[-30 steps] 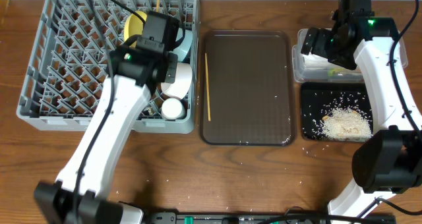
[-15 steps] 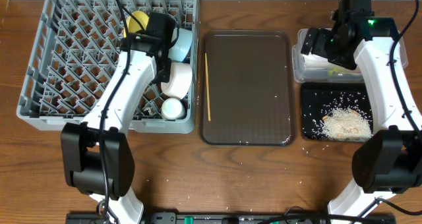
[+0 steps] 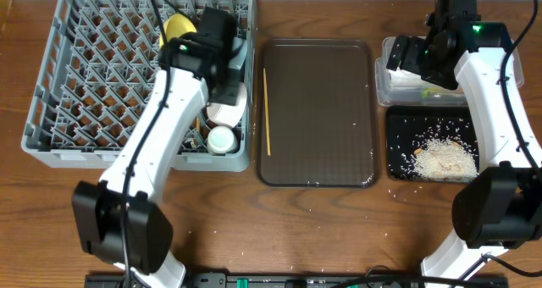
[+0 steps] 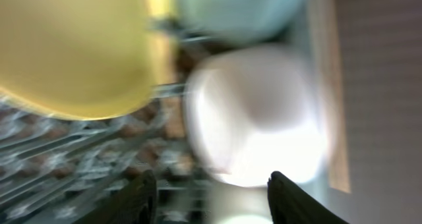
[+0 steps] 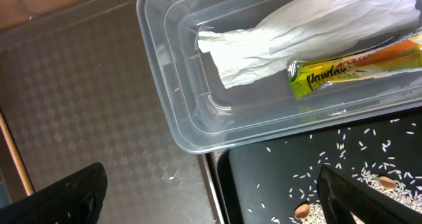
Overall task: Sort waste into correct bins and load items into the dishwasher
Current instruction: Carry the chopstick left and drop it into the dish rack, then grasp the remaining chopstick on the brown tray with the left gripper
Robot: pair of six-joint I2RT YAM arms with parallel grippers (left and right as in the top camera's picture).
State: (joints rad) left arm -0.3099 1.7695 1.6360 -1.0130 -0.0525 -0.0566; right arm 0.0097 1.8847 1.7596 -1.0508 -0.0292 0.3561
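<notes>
So, I'm in the loading step. My left gripper (image 4: 210,188) hangs over the dish rack (image 3: 85,85), fingers apart with nothing between them, just above the white bowl (image 4: 257,118). The bowl sits in the rack beside the yellow plate (image 4: 66,46) and the blue bowl (image 4: 231,10), with the cup (image 3: 221,139) nearby.

The waste looks sorted. The napkin (image 5: 297,26) and wrapper (image 5: 349,66) lie in the clear tub (image 5: 165,26), and the rice (image 3: 440,157) is in the black tray (image 5: 277,178). My right gripper (image 5: 217,184) hovers there, spread wide and empty.

One chopstick (image 3: 265,110) lies on the brown tray (image 3: 318,110). I judge that's next, and it will need a low, narrow pinch.
</notes>
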